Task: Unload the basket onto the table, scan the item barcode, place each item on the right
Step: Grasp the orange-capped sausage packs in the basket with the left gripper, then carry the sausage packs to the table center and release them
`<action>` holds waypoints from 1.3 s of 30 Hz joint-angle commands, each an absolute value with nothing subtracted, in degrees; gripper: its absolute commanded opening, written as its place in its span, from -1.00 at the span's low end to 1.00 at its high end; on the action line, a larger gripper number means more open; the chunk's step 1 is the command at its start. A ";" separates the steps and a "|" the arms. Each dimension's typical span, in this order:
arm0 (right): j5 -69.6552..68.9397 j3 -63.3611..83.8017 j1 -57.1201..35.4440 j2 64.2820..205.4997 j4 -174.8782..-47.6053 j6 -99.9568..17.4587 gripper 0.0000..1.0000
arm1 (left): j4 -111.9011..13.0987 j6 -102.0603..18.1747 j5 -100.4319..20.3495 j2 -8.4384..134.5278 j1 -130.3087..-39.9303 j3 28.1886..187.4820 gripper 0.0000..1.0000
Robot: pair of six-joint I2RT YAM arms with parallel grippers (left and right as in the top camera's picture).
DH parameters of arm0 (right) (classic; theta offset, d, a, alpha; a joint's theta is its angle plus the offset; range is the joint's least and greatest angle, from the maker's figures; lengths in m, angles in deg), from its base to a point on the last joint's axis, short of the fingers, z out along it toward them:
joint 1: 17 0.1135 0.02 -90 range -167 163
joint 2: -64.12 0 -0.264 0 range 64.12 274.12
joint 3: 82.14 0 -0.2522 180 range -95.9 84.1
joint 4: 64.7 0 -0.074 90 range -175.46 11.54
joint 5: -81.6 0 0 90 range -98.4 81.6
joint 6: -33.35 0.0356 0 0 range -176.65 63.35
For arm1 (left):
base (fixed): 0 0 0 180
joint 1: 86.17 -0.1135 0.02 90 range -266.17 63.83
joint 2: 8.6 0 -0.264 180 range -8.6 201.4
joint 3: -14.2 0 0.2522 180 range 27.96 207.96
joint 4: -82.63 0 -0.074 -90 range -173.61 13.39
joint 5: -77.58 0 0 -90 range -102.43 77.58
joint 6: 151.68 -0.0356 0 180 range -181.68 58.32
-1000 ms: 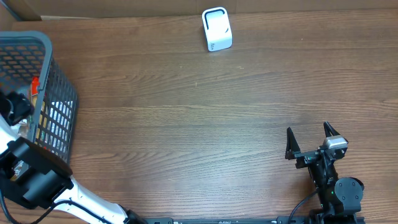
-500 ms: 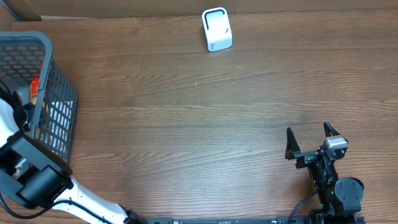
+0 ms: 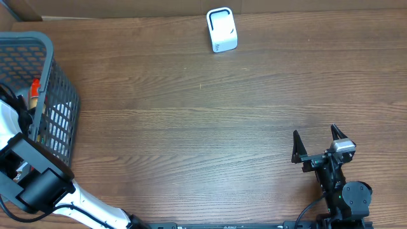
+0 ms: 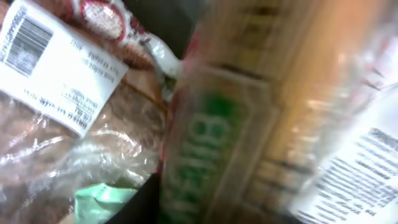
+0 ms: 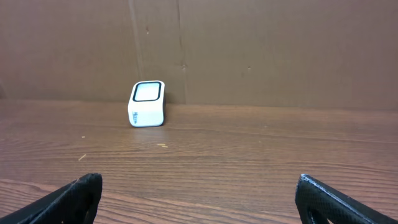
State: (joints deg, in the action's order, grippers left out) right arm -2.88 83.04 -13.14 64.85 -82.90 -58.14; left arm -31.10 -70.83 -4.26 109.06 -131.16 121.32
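Where the left arm [image 3: 32,179] bent over the rim of the grey mesh basket [image 3: 60,108] at the left edge of the brown wood-grain desk [image 3: 191,127], its jaws were hidden among the goods, and whether they stood apart or together could not be told.

Basket contents, seen blurred and very near from the left wrist:
- one clear plastic bag [image 4: 68,143] of brown goods, bearing a white barcode label [image 4: 56,62];
- one package lettered in green [image 4: 199,149], tilted, just beside the bag;
- one further white printed label [image 4: 367,162] at the right.

Overhead, an orange-red item [image 3: 36,84] showed against the basket's inner wall.

One small white box-shaped scanner [image 3: 222,30] with a dark-rimmed window stood at the desk's far edge before a brown cardboard wall [image 5: 261,50], well apart from the basket.

Right jaws: spread wide apart, holding nothing, over the near right part of the desk.
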 commanded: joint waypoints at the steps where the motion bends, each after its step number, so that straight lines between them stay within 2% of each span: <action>1: -3.41 83.65 -12.79 64.28 -82.62 -58.41 1.00 | -30.77 -70.67 -3.43 109.28 -131.51 120.53 -0.87; 9: -3.41 83.65 -12.79 64.28 -82.62 -58.41 1.00 | -26.37 -70.65 -3.30 108.56 -131.47 124.08 -0.92; 17: -3.41 83.65 -12.79 64.28 -82.62 -58.43 1.00 | -18.33 -69.87 -5.81 105.24 -130.09 140.73 -0.92; 26: -3.41 83.65 -12.79 64.28 -82.62 -58.41 1.00 | -18.33 -66.43 -8.48 97.44 -129.48 149.82 -0.92; 31: -3.41 83.65 -12.79 64.28 -82.62 -58.41 1.00 | -19.88 -62.83 -14.71 92.41 -129.00 152.34 -0.92; 36: -3.41 83.65 -12.79 64.28 -82.62 -58.41 1.00 | -22.70 -61.21 -19.06 86.73 -125.24 155.53 -0.92; 39: -3.41 83.65 -12.79 64.28 -82.62 -58.41 1.00 | -24.12 -60.77 -20.39 82.25 -117.35 157.21 -0.92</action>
State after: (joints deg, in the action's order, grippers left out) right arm -2.88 83.04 -13.14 64.85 -82.93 -58.14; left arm -21.85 -62.87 -15.26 90.14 -124.78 152.34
